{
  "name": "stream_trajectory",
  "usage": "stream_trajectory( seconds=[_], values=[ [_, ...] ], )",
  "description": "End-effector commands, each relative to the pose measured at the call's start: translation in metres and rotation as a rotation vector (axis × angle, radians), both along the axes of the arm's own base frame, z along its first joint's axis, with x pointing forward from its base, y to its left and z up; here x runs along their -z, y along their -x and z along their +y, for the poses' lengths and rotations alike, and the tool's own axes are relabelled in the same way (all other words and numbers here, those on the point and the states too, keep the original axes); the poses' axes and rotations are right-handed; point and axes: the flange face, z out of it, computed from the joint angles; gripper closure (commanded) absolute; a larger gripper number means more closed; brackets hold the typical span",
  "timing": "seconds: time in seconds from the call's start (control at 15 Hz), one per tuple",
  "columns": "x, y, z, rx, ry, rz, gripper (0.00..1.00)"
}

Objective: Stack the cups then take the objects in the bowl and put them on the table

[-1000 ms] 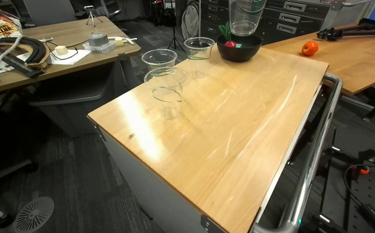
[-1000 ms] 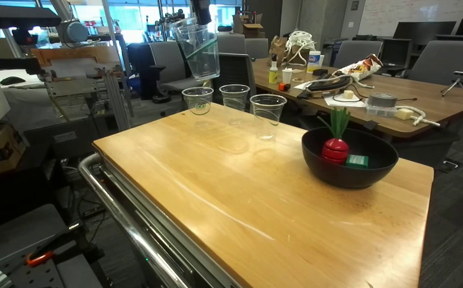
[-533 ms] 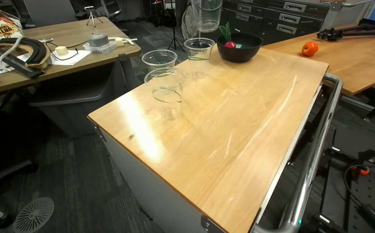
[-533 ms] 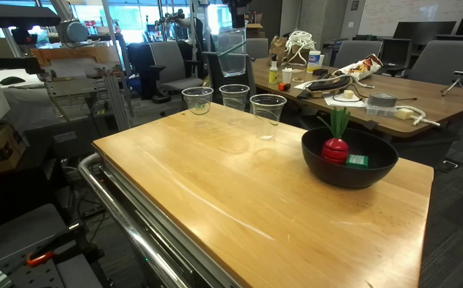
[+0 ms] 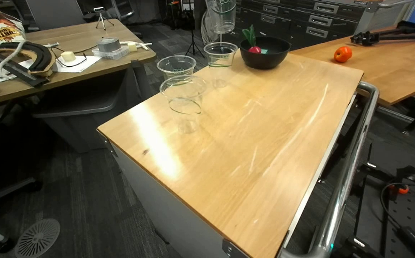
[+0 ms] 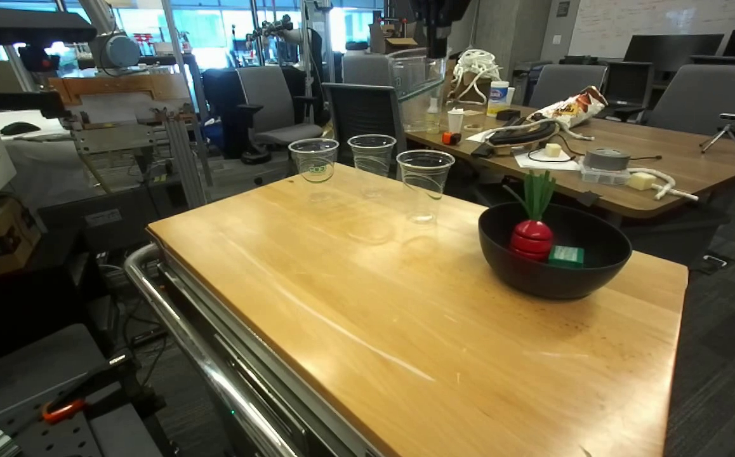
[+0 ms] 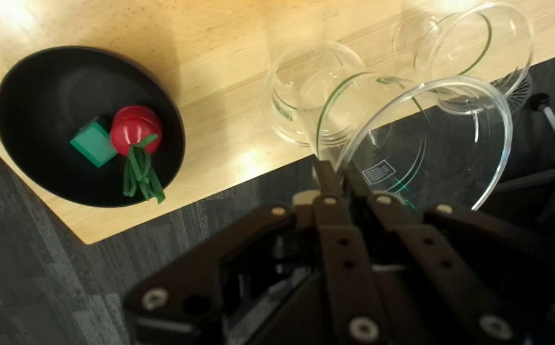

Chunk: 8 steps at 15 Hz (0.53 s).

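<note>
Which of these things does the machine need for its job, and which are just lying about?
For the job:
clear cup, held in the fingers
three clear cups, standing on the table
dark bowl
red piece with green leaves, inside the bowl
teal-green block, also inside

Just lying about:
orange round thing
grey roll
snack bag
white rope
white tub
</note>
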Motion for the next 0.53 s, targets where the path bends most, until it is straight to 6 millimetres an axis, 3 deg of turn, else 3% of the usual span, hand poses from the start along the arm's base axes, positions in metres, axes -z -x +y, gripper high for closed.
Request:
stream_trajectory(
  seconds=[0.0,0.47],
  values=[
    [0.009,-0.022,-0.019,0.068,-0.056,0.029,0.98],
    [0.043,-0.032,-0.031,0.144,-0.119,0.068,0.98]
  ],
)
